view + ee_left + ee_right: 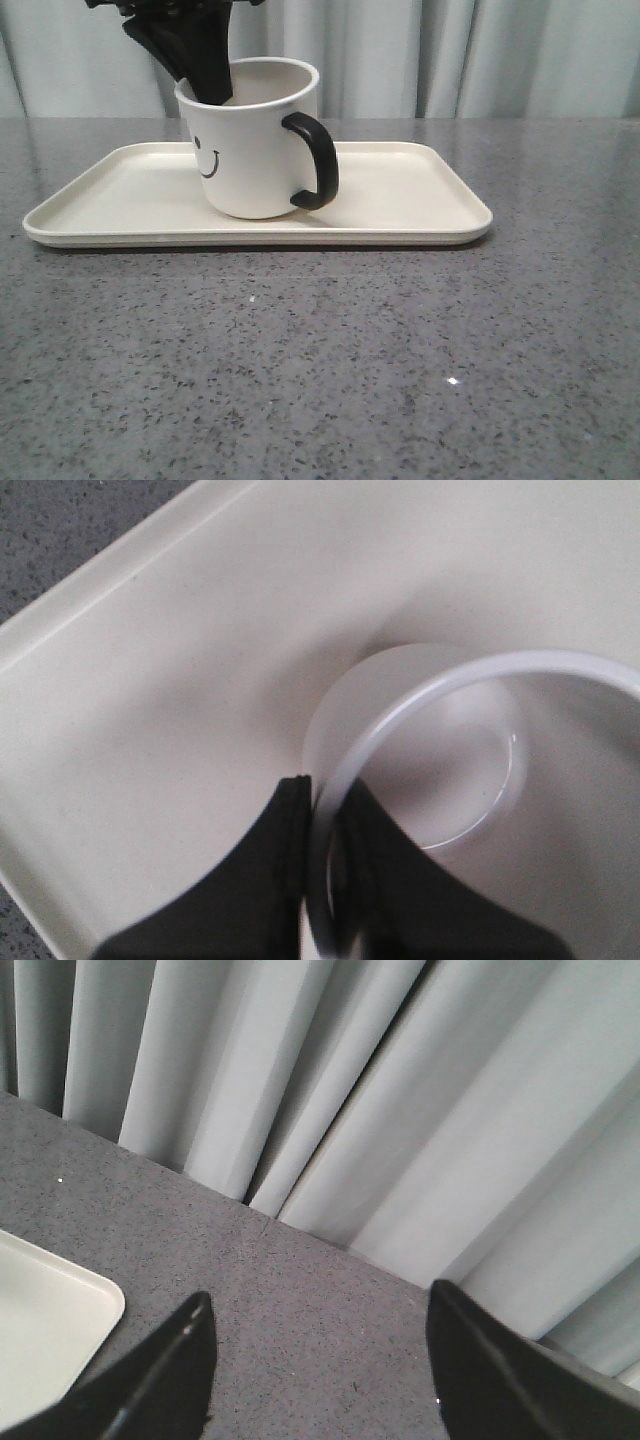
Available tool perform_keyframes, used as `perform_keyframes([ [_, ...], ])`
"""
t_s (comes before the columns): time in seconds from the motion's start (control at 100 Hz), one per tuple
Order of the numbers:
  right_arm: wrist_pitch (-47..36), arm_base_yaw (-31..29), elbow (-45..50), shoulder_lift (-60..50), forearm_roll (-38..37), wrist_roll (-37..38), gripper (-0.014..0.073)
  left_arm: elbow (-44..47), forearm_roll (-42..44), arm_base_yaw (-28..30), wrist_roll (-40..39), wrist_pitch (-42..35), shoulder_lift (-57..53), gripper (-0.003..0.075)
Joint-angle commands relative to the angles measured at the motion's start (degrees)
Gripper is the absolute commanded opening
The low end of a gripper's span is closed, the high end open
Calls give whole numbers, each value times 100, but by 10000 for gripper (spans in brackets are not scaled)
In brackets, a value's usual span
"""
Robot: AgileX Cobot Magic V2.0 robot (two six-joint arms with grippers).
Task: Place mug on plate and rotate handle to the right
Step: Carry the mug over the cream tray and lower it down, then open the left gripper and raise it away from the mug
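One mug (250, 150) stands upright on the plate (400, 200), a little left of the plate's middle, with its handle (315, 160) pointing right and part of a black smiley face showing on its left side. The plate lies flat on the grey speckled tabletop (320, 370), its long side running left to right. The left gripper (322, 870) comes down from above at the mug's far-left rim; its jaws are clamped on the mug wall, one finger inside the cup and one outside. The right gripper (320, 1360) hangs clear of the plate, jaws spread wide with nothing between them, facing the pale curtain (400, 1090) beyond the tabletop's far edge.
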Motion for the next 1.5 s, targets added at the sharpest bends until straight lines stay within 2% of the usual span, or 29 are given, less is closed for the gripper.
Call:
perform_keyframes([
  [0.0, -419, -11, -153, -22, -44, -18, 465, -162, -80, -33, -1, -118, -217, -20],
  [0.34, -419, -11, -153, -22, -44, -18, 465, -169, -80, -33, 40, -57, -217, -4],
  [0.58, -413, -11, -153, -22, -44, -18, 465, -472, -80, -33, 40, 118, -217, 189],
  [0.72, -390, -11, -153, -22, -44, -18, 465, -709, -80, -33, 40, 247, -217, 260],
  [0.9, -367, -11, -153, -22, -44, -18, 465, -1086, -80, -33, 40, 468, -228, 264],
  [1.01, -349, -11, -153, -22, -44, -18, 465, -1367, 6, -33, 40, 886, -236, 264],
  [1.12, -349, -11, -153, -22, -44, -18, 465, -1411, 103, -23, 40, 885, -377, 264],
  [1.49, -357, -11, -153, -22, -44, -18, 465, -1411, 1200, -1, -137, 885, -1437, 263],
])
